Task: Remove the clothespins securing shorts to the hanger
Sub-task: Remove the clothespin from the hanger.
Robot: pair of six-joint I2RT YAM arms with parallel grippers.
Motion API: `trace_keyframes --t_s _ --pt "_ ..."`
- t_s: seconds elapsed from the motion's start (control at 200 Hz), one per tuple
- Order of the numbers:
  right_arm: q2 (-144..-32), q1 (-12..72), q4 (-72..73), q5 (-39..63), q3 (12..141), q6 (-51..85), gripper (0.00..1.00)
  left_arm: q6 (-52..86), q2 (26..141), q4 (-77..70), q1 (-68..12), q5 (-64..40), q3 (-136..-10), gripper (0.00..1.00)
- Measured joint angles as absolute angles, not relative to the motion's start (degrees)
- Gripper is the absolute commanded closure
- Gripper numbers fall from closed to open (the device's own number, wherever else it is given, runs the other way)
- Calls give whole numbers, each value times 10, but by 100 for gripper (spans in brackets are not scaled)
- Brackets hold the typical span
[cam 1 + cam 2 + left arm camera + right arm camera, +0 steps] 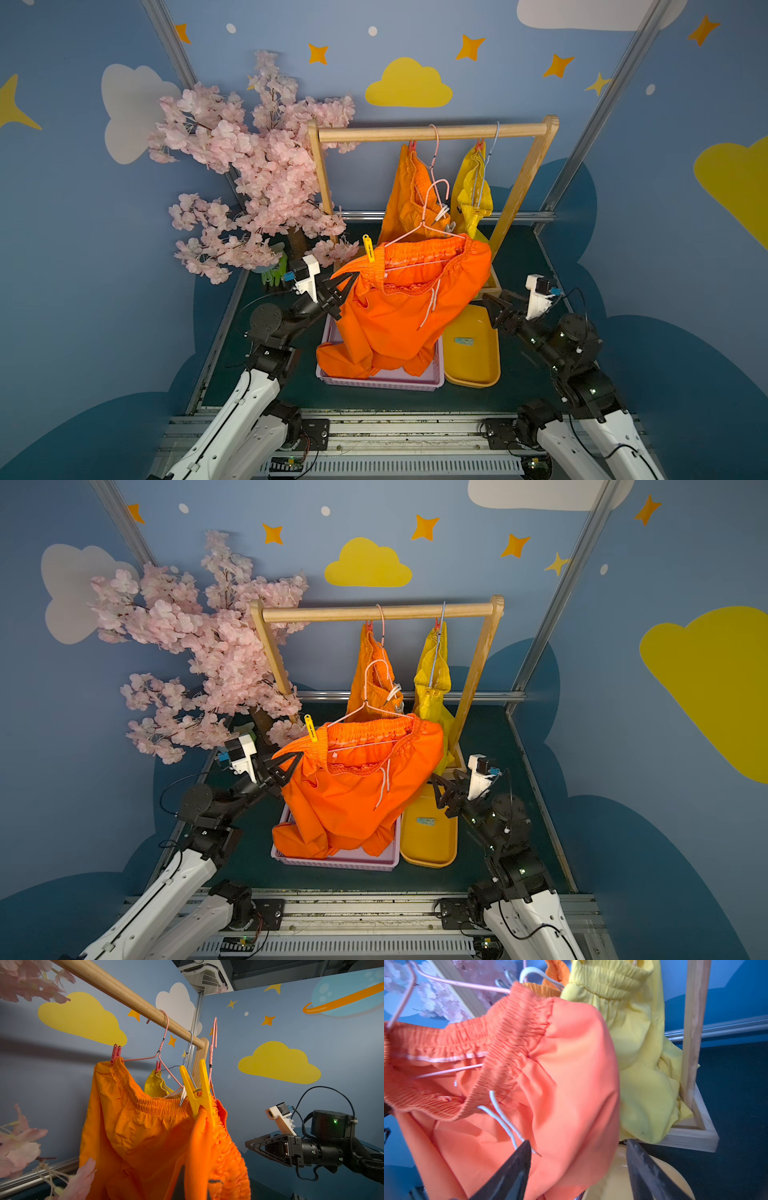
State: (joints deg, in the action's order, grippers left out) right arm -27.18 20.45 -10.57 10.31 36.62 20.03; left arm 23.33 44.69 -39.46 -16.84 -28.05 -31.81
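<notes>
Over basket [380,381], L fingers [332,296] pinch orange shorts [395,316] near yellow clothespin [368,248].

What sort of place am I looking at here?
Probably a robot test booth dressed as a child's laundry corner: cloud-and-star walls, a wooden clothes rail hung with shorts, two robot arms on a metal frame.

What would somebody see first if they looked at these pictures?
The big orange shorts, front and centre, pinched by the left gripper and draping into the pink basket, with a yellow clothespin on the waistband. Next, the pink blossom tree at the back on that same side.
</notes>
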Motion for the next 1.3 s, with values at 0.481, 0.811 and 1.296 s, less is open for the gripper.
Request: trace_keyframes --t_s 0.481,0.811,1.296 --pt "-372 270 -20 219 460 156 35 234 447 -395 -170 -285 -318 97" --pt "-464 371 -11 167 561 88 32 227 454 -390 -183 -291 -324 97" --pt "-604 370 -145 152 768 44 31 218 442 -385 -186 -296 -328 97"
